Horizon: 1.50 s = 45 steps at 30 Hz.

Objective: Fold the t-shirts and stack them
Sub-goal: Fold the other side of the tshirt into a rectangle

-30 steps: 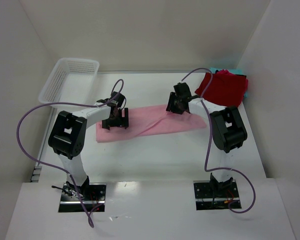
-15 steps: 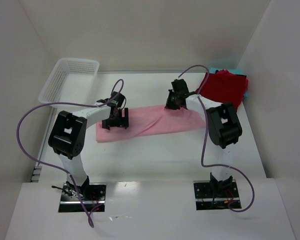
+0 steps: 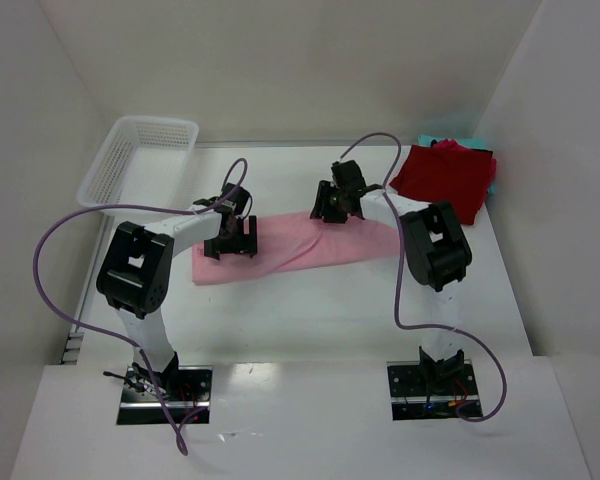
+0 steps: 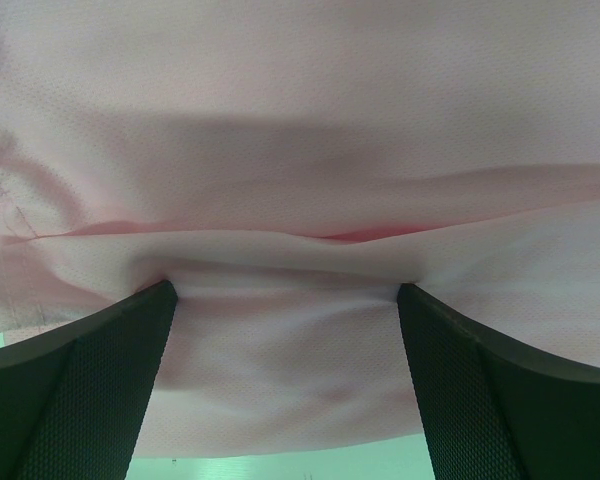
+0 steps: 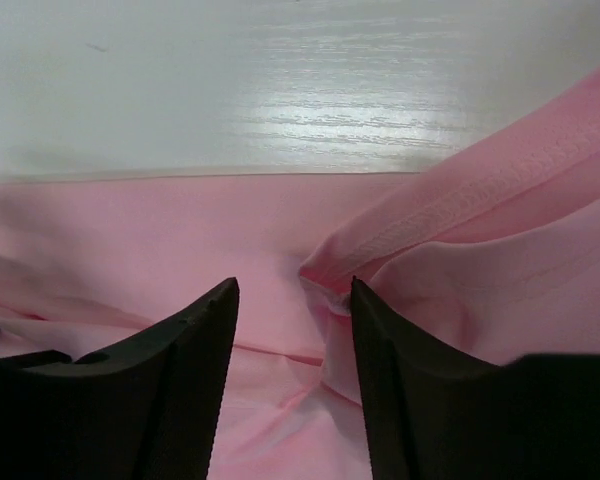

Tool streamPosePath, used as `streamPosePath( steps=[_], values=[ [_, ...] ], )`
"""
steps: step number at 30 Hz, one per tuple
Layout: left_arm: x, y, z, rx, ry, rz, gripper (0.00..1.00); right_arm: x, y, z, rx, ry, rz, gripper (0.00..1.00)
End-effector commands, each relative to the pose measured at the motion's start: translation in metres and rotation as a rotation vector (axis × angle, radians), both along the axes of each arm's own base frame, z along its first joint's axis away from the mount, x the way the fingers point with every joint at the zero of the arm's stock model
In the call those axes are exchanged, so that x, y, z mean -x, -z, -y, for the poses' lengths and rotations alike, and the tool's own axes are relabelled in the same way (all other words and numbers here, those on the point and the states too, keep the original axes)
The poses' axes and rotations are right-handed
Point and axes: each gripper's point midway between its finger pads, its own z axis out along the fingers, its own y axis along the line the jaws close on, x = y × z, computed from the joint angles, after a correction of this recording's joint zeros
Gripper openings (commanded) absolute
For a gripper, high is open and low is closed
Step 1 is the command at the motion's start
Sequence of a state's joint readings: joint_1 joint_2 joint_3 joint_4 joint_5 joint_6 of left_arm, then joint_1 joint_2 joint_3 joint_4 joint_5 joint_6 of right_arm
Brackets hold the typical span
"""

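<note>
White table [image 3: 320,310]: light pink short-sleeved cloth tee [image 3: 310,252] lies mid-table as flat band, long axis left-right. Dark red folded shirt [image 3: 445,178] in far right corner, teal cloth [image 3: 429,140] showing at its edge, apart from tee. Left gripper [image 3: 230,244] spread wide, pressing tee's left end, cloth bunched between fingers [image 4: 80,380]. Right gripper [image 3: 330,208] part-spread at tee's far edge, pinching nothing. Right arm probably nearer stack.

The overhead camera looks down on the whole worktop [image 3: 310,310]; both wrist cameras sit close over the pink t-shirt [image 3: 300,255], seen by all.
</note>
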<state>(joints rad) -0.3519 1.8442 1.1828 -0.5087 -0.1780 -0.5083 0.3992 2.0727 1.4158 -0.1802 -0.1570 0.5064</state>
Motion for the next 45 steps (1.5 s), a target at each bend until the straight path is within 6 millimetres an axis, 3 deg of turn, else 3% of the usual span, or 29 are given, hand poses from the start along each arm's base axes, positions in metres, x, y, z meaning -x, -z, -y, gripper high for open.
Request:
streamPosePath(
  steps=[1, 2, 3, 4, 7, 11, 12, 14, 15, 17, 20, 22, 25, 37, 45],
  values=[
    [0.018, 0.025, -0.001, -0.003, -0.010, -0.085, 0.99, -0.021, -0.045, 0.003, 0.021, 0.045, 0.142, 0.63],
    [0.018, 0.025, -0.001, -0.003, -0.010, -0.085, 0.99, -0.021, -0.045, 0.003, 0.022, 0.045, 0.142, 0.63],
    [0.018, 0.025, -0.001, -0.003, -0.010, -0.085, 0.99, -0.026, -0.077, 0.015, 0.026, 0.091, 0.211, 0.68],
    [0.015, 0.023, 0.000, 0.000, -0.010, -0.076, 0.99, -0.027, -0.077, 0.019, 0.040, 0.107, 0.217, 0.71],
    [0.014, 0.023, -0.003, 0.000, -0.019, -0.076, 0.99, -0.025, -0.116, 0.073, 0.053, 0.268, 0.271, 0.71],
    [0.010, 0.017, -0.001, 0.007, -0.019, -0.059, 0.99, -0.005, -0.123, 0.132, 0.118, 0.436, 0.220, 0.62],
    [0.010, 0.017, -0.002, 0.004, -0.010, -0.059, 0.99, 0.006, -0.108, 0.147, 0.173, 0.475, 0.161, 0.61],
    [0.007, 0.015, -0.001, 0.007, -0.010, -0.050, 0.99, 0.020, -0.092, 0.157, 0.214, 0.520, 0.098, 0.61],
    [0.007, 0.015, -0.001, 0.007, -0.010, -0.050, 0.99, 0.023, -0.090, 0.159, 0.223, 0.531, 0.083, 0.60],
    [0.007, 0.015, -0.001, 0.004, -0.001, -0.050, 0.99, 0.035, -0.063, 0.158, 0.233, 0.538, -0.003, 0.57],
    [0.007, 0.015, -0.001, 0.004, -0.001, -0.050, 0.99, 0.045, -0.039, 0.152, 0.210, 0.532, -0.066, 0.50],
    [0.007, 0.015, -0.001, 0.001, 0.008, -0.051, 0.99, 0.048, -0.028, 0.150, 0.205, 0.537, -0.094, 0.43],
    [0.007, 0.015, -0.001, 0.001, 0.008, -0.051, 0.99, 0.061, -0.003, 0.148, 0.206, 0.535, -0.167, 0.23],
    [0.005, 0.016, -0.008, -0.008, 0.007, -0.060, 0.99, 0.096, 0.034, 0.175, 0.351, 0.675, -0.322, 0.09],
    [0.004, 0.016, -0.012, -0.008, -0.003, -0.060, 0.99, 0.114, 0.021, 0.209, 0.365, 0.798, -0.307, 0.08]
  ],
)
